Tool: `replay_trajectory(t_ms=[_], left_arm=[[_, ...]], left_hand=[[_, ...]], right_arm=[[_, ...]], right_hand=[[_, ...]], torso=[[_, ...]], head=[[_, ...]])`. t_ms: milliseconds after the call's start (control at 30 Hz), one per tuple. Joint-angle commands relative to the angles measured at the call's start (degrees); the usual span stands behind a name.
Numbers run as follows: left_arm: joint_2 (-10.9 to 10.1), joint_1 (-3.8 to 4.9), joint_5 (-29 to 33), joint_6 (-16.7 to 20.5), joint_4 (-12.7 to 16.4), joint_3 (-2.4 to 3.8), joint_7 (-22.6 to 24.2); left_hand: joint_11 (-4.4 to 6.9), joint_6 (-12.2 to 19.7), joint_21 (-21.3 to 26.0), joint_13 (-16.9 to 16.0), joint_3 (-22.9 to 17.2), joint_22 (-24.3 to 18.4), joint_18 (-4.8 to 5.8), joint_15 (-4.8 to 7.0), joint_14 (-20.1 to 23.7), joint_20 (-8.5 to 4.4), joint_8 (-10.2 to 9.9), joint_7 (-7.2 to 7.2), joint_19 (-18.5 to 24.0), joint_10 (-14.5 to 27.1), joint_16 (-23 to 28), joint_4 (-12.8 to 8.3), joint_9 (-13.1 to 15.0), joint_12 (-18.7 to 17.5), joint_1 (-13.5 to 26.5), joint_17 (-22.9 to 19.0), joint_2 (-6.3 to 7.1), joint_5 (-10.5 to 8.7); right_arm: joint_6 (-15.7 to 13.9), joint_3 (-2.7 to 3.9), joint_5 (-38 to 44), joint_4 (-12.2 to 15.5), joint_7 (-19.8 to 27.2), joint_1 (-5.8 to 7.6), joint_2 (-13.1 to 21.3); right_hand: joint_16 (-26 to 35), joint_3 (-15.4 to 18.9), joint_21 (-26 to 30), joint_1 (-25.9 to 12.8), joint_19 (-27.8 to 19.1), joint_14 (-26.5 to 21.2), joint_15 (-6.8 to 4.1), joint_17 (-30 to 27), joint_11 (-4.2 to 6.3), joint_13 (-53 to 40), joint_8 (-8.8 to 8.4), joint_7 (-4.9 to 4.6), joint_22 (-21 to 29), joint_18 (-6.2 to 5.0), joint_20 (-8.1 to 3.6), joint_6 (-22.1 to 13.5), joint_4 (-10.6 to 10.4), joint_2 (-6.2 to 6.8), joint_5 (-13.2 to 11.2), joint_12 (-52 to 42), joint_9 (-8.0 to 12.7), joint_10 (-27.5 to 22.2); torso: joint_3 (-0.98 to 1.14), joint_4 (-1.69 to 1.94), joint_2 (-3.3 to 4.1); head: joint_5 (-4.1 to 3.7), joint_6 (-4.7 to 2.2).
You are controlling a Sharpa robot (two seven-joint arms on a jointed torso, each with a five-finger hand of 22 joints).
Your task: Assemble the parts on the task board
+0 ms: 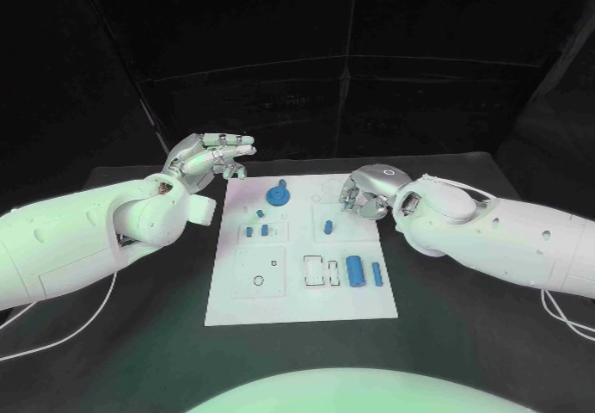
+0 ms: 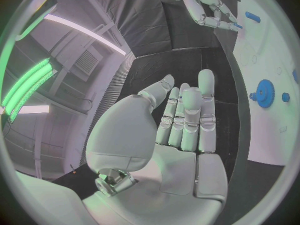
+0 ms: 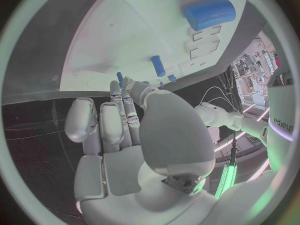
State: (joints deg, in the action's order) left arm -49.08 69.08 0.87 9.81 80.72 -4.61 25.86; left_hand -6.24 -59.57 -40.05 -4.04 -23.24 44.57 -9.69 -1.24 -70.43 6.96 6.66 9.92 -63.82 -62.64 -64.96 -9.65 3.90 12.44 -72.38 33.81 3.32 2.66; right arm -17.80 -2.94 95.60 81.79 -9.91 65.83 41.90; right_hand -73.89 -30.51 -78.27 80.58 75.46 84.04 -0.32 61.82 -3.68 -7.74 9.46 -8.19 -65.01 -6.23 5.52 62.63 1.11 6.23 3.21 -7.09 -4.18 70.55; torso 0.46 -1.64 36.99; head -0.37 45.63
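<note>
A: Head view, starting from the near edge: the task board [image 1: 303, 301] lies flat in the middle of the black table [image 1: 459, 344], with bare white plate closest to the robot. Next come a large blue cylinder [image 1: 355, 270] and a slimmer blue pin [image 1: 377, 274], both with their long axes running near to far, beside empty rectangular slots.

B: And beyond those?

A: Mid-board there are two small blue pegs [image 1: 257, 231] on the left half and one short blue peg [image 1: 328, 227] on the right half. Past them, near the far edge, sits the blue gear [image 1: 278, 195].

B: Which hand is nearer to what?

A: The right hand [image 1: 364, 196] hangs over the board's far right part, palm down, fingers curled toward the plate. The short blue peg lies just beside it, on its near side and a little toward the board's middle. In the right wrist view the fingers [image 3: 119, 120] lie side by side, pointing at the board, and I see a small blue peg held at the fingertips.

B: The left hand?

A: The left hand [image 1: 211, 157] is raised just off the board's far left corner, fingers bent and slightly apart, holding nothing. In its wrist view the palm [image 2: 181, 150] is bare, with the gear off to one side.
</note>
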Motion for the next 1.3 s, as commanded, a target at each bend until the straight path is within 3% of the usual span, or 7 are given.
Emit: replay_trajectory(t_ms=[33, 267, 433, 800, 1033, 1167, 1300], left_arm=[[-0.1, 0.08, 0.2, -0.6, 0.0, 0.04, 0.1], [0.0, 0.08, 0.2, -0.6, 0.0, 0.04, 0.2], [0.1, 0.08, 0.2, -0.6, 0.0, 0.04, 0.2], [0.5, 0.11, 0.2, -1.0, -0.1, 0.05, 0.5], [1.2, 0.18, 0.2, -0.5, -0.7, 0.05, 0.3], [1.6, 0.21, 0.2, -0.4, -1.0, 0.06, 0.3], [2.1, 0.24, 0.2, -0.1, -1.1, 0.06, 0.3]], left_hand=[[0.11, 0.4, 0.4, 0.1, 0.4, -0.1, -0.78, -0.09, 0.4, 0.18, 0.0, 0.08, 0.4, 0.4, 0.2, 0.0, -0.1, 0.1, -0.5, 0.0, -0.14, 0.31], [0.08, 0.5, 0.4, 0.1, 0.4, -0.1, -0.78, -0.11, 0.4, 0.2, 0.0, 0.12, 0.3, 0.5, 0.2, 0.0, -0.1, 0.1, -0.6, -0.1, -0.17, 0.32], [0.08, 0.5, 0.4, 0.1, 0.4, -0.1, -0.78, -0.11, 0.4, 0.2, 0.0, 0.12, 0.3, 0.5, 0.2, 0.0, -0.1, 0.1, -0.6, -0.1, -0.17, 0.32], [0.04, 0.5, 0.5, 0.1, 0.4, -0.2, -0.78, -0.15, 0.4, 0.23, 0.0, 0.2, 0.3, 0.6, 0.2, 0.1, -0.1, 0.2, -0.6, -0.2, -0.32, 0.32], [-0.01, 0.6, 0.5, 0.1, 0.5, -0.2, -0.78, -0.18, 0.3, 0.25, 0.0, 0.27, 0.3, 0.7, 0.2, 0.1, -0.1, 0.3, -0.6, -0.1, -0.38, 0.32], [-0.03, 0.6, 0.5, 0.1, 0.5, -0.2, -0.78, -0.19, 0.3, 0.26, 0.0, 0.31, 0.3, 0.7, 0.2, 0.2, -0.1, 0.3, -0.6, -0.1, -0.41, 0.32], [-0.05, 0.6, 0.5, 0.1, 0.5, -0.2, -0.77, -0.21, 0.3, 0.28, 0.0, 0.35, 0.3, 0.7, 0.1, 0.2, -0.1, 0.3, -0.6, 0.0, -0.45, 0.32]], right_arm=[[-3.2, 0.1, -1.0, 2.7, 0.8, 0.15, 1.3], [-5.8, 1.19, -3.0, 8.3, 3.0, 0.19, 2.5], [-6.5, 1.62, -4.9, 10.5, 4.6, 0.19, 1.6], [-4.6, 1.61, -9.1, 10.0, 7.6, 0.05, -3.4], [-3.0, 1.45, -10.3, 8.3, 8.7, -2.21, -6.6], [-2.3, 1.2, -10.0, 6.8, 9.4, -3.86, -8.5], [-1.8, 0.2, -8.6, 5.2, 10.1, -4.96, -10.1]], right_hand=[[-0.2, 0.0, -0.3, -0.2, 0.5, 1.4, -0.44, 0.0, -0.17, 0.0, -0.35, 0.04, -0.1, 1.03, -0.06, 0.3, 0.0, -0.1, -0.1, 0.3, 0.0, 0.3], [-0.5, -0.3, -0.4, 0.1, 0.7, 1.5, -0.45, 0.4, -0.2, 0.0, -0.46, 0.0, -0.4, 1.09, -0.11, 0.4, 0.4, -0.08, 0.5, 0.5, 0.0, 0.4], [-0.6, -0.3, -0.4, 0.1, 0.7, 1.5, -0.44, 0.4, -0.22, 0.0, -0.52, -0.03, -0.4, 1.1, -0.11, 0.3, 0.5, -0.09, 0.7, 0.6, 0.0, 0.3], [-0.5, -0.5, -0.4, 0.1, 0.7, 1.4, -0.36, 0.2, -0.35, 0.0, -0.76, -0.17, -0.3, 1.09, -0.08, 0.2, 0.8, -0.14, 1.5, 0.8, 0.0, 0.3], [-0.5, -0.5, -0.4, 0.1, 0.6, 1.4, -0.33, 0.1, -0.4, 0.0, -0.87, -0.22, -0.3, 1.08, -0.05, 0.2, 1.0, -0.13, 2.0, 0.9, 0.0, 0.2], [-0.5, -0.4, -0.3, 0.0, 0.6, 1.4, -0.29, 0.1, -0.45, 0.0, -0.97, -0.27, -0.2, 1.06, -0.02, 0.1, 1.1, -0.1, 2.4, 1.1, 0.1, 0.2], [-0.5, -0.4, -0.3, -0.1, 0.6, 1.4, -0.28, 0.1, -0.47, 0.1, -1.01, -0.3, -0.2, 1.05, -0.01, 0.1, 1.1, -0.09, 2.5, 1.1, 0.1, 0.2]], torso=[[-0.04, 0.0, -0.04], [0.0, 0.15, -0.01], [-0.06, 0.25, 0.02], [-0.26, 0.08, 0.04], [0.0, 0.13, 0.06], [-0.06, 0.1, 0.08], [-0.1, 0.1, 0.07]], head=[[0.17, -0.06], [0.59, -0.39], [1.69, -0.47], [6.81, 0.32], [10.53, 1.52], [11.7, 1.9], [12.71, 2.08]])
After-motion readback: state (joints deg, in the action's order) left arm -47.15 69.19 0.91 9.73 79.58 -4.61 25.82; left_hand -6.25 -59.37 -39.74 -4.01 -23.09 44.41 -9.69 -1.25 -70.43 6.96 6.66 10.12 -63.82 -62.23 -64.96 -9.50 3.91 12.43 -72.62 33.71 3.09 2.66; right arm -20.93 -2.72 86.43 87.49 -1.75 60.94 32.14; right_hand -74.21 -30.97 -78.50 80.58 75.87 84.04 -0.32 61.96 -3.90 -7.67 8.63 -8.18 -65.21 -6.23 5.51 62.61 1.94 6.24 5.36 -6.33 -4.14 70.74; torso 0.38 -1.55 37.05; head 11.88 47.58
